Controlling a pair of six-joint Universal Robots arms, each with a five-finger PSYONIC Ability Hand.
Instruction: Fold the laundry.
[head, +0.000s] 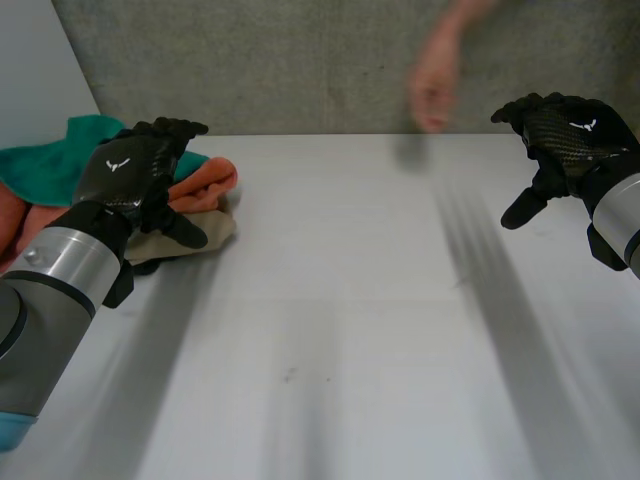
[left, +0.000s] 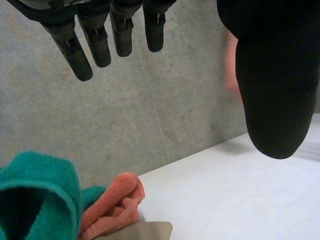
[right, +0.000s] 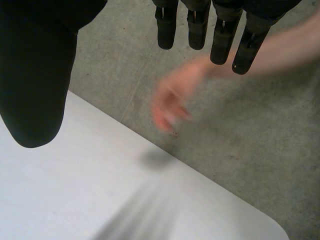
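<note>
A heap of laundry lies at the table's far left: a teal cloth, an orange cloth and a beige cloth. My left hand hovers over this heap, fingers straight, holding nothing. The left wrist view has the teal cloth, orange cloth and beige cloth below the left hand's fingers. My right hand hangs open above the table's far right corner, empty, with its fingers straight and thumb apart.
A person's hand reaches in above the table's back edge, right of centre; it is just beyond my right hand's fingertips as the person's hand. A grey floor shows beyond the white table.
</note>
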